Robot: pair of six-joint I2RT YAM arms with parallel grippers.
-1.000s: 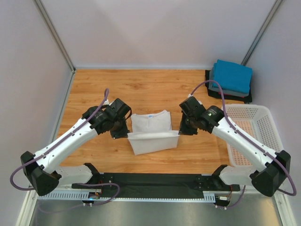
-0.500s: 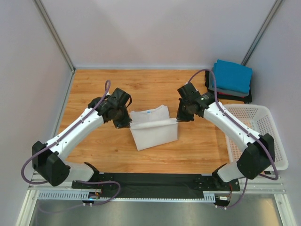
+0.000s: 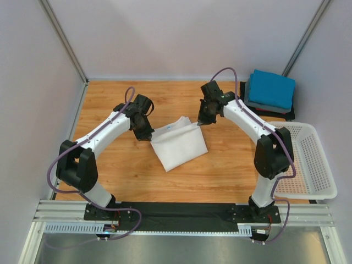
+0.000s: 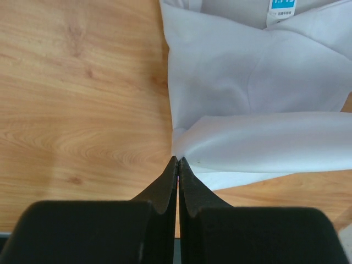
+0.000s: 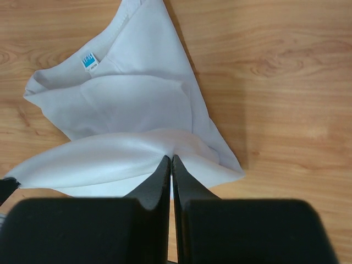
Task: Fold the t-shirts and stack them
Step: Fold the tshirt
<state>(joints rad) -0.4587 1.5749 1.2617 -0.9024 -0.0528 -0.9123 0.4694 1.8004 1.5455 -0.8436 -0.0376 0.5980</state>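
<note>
The white tee (image 3: 179, 147) lies mid-table, a little nearer the far edge, partly folded, with one edge lifted over the rest. Each arm has an end of that raised edge. The left gripper (image 3: 147, 135) is clamped on the cloth at its left corner, and the right gripper (image 3: 200, 121) is pinched tight on the right corner, with fabric caught between the closed fingers. The cloth looks thin, light and limp, and it sags between the two holds. I'd say both corners must travel level and taut, or the edge will droop and wrinkle. A folded pile (image 3: 269, 89), blue on top, sits at the far right corner.
</note>
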